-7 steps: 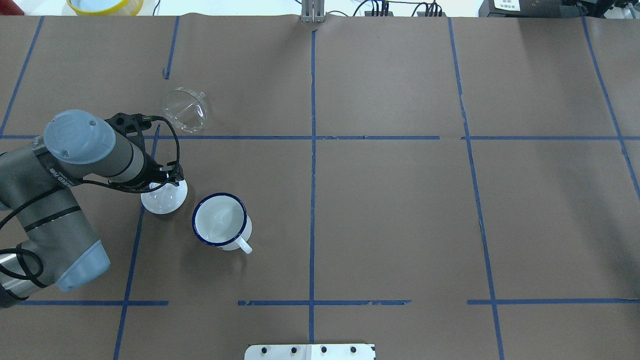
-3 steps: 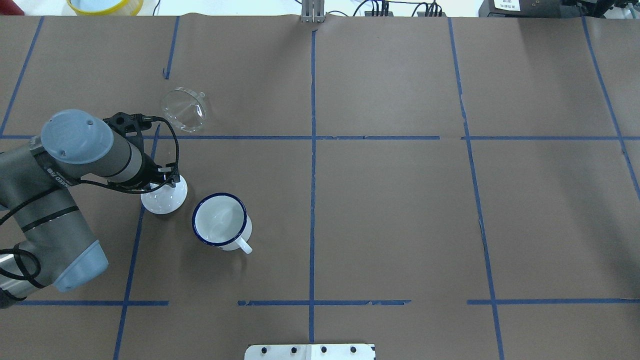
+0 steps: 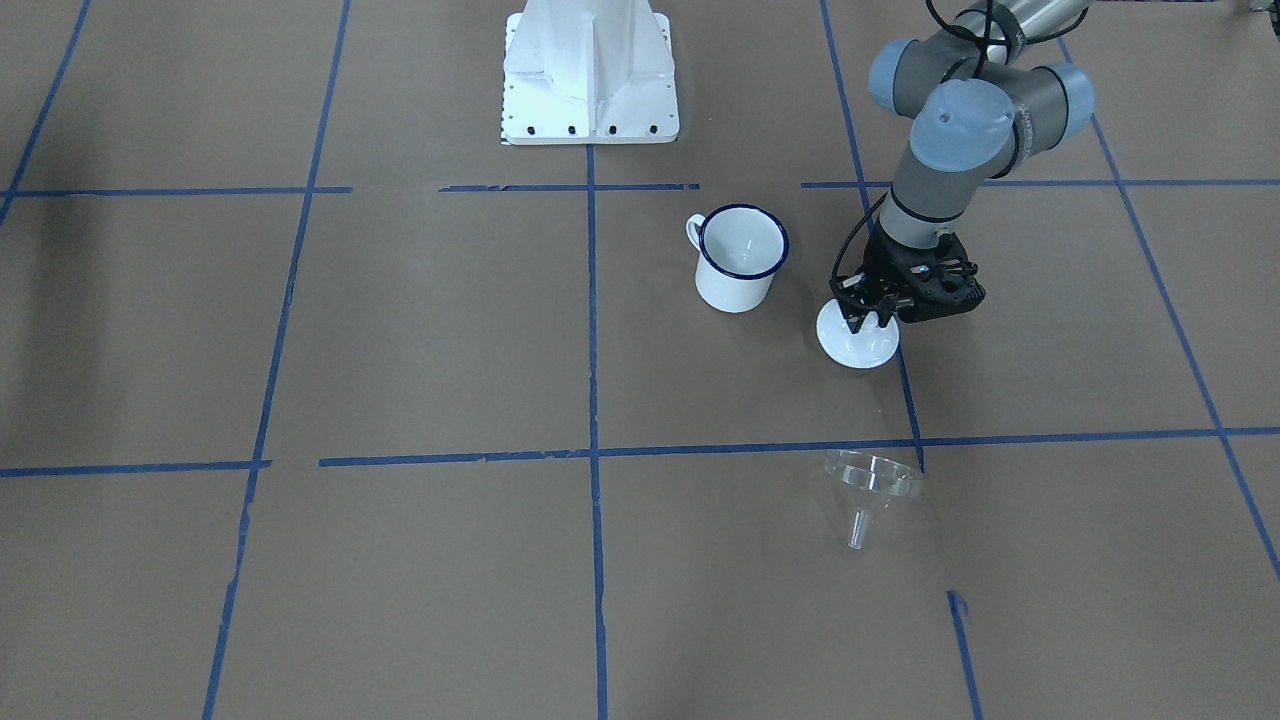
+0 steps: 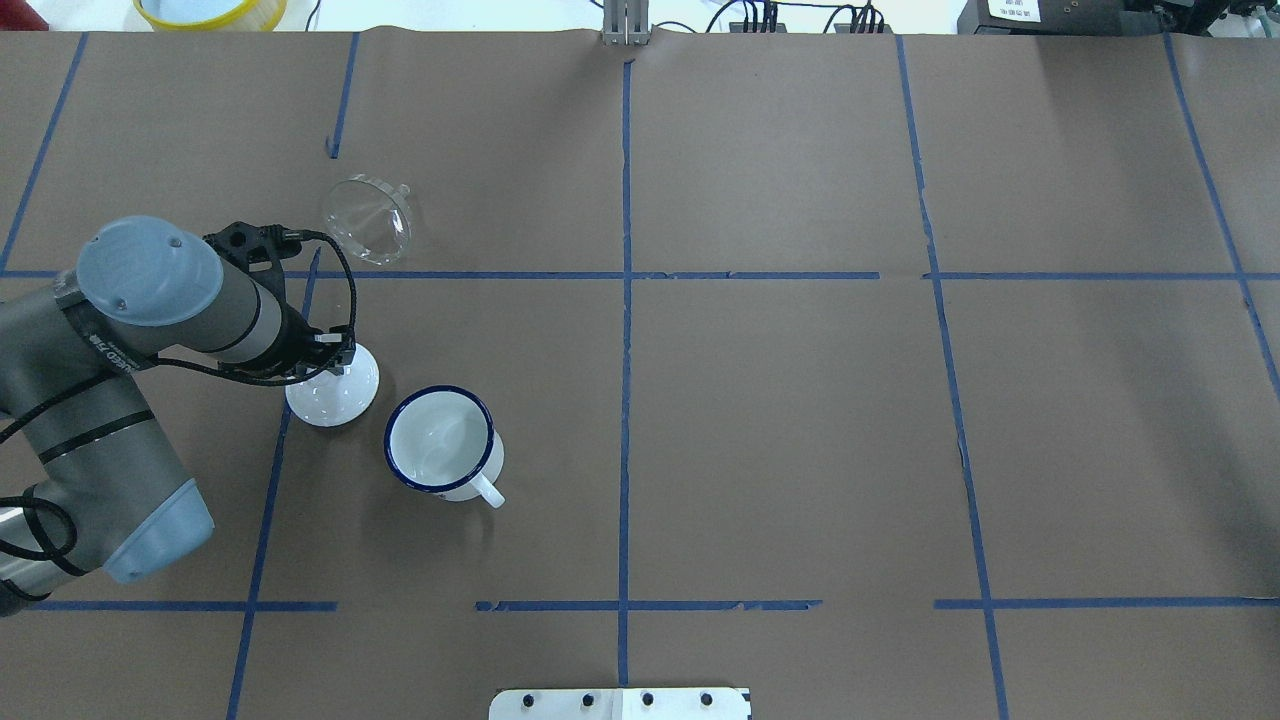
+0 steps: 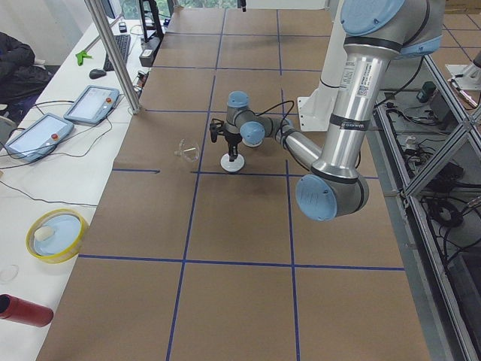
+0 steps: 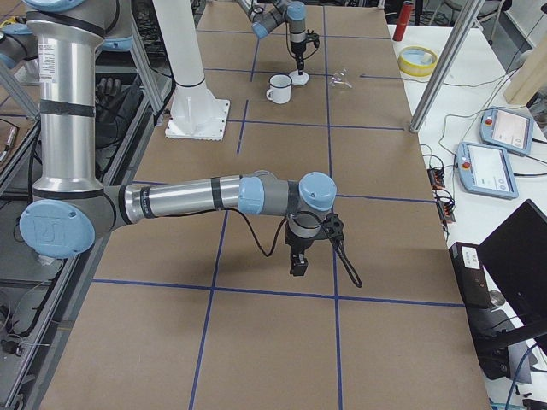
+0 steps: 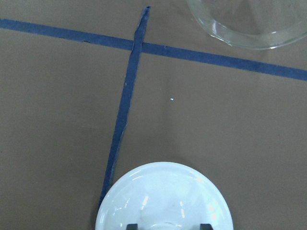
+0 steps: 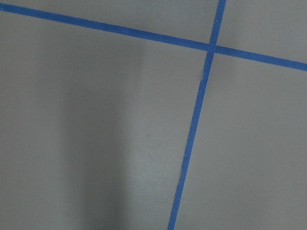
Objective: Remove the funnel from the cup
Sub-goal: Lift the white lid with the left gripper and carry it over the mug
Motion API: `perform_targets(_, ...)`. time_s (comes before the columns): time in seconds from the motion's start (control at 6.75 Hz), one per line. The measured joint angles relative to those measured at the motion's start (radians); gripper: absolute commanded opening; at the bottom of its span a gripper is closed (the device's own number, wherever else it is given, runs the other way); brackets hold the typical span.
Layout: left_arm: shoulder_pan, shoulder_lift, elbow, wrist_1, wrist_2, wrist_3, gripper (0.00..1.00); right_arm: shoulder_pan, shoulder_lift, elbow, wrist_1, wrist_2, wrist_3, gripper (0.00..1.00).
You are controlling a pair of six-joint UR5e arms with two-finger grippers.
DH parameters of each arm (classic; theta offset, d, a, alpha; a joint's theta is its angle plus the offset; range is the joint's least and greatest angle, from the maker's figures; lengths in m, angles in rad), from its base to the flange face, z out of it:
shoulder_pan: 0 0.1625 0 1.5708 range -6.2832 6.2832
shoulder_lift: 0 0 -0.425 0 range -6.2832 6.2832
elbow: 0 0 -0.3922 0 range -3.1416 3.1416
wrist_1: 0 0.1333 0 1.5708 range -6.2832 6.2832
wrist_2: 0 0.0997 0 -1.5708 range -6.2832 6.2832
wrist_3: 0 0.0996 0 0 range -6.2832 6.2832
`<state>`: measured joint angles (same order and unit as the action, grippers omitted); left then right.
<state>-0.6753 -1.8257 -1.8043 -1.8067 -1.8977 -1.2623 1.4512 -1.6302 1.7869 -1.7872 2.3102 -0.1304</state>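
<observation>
Left tool (image 3: 868, 322) straddled the lid (image 3: 858, 348) knob, clamped or not: can't tell | right tool (image 6: 297, 263) idle, state unclear | funnel (image 4: 368, 218) lay on table (image 4: 780, 420), well apart from empty cup (image 4: 440, 440) | judgement: lift away straight, nudge nothing

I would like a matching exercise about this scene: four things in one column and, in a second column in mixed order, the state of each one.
Things:
1. funnel
2. cup
3. lid
4. left gripper

States:
a. standing upright, nothing inside
b. lying on its side, apart from the other things
c. fingers on either side of a white knob
d. white dome beside the mug, directly under a gripper

Pairs: 1-b; 2-a; 3-d; 4-c
</observation>
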Motion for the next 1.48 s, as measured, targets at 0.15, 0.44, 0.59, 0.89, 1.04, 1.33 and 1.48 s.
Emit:
perform_targets(0.15,-0.008,0.006,-0.026,0.015,-0.002,0.0,0.0,0.0,0.0,0.0,0.0,0.0,0.0,1.0)
perform_targets(0.44,-0.051,0.015,-0.139,0.121,-0.005,0.004,0.0,0.0,0.0,0.0,-0.001,0.0,0.0,1.0)
perform_targets(0.59,-0.089,0.009,-0.214,0.213,-0.006,0.012,0.0,0.0,0.001,0.0,0.0,0.0,0.0,1.0)
perform_targets(0.89,-0.121,-0.043,-0.349,0.422,-0.017,0.007,0.0,0.0,0.0,0.0,0.0,0.0,0.0,1.0)
perform_targets(1.04,-0.108,-0.087,-0.374,0.49,-0.035,-0.052,0.0,0.0,0.0,0.0,0.0,0.0,0.0,1.0)
perform_targets(1.33,-0.023,-0.161,-0.371,0.531,-0.047,-0.214,0.0,0.0,0.0,0.0,0.0,0.0,0.0,1.0)
perform_targets(1.48,0.027,-0.192,-0.348,0.533,-0.042,-0.272,0.0,0.0,0.0,0.0,0.0,0.0,0.0,1.0)
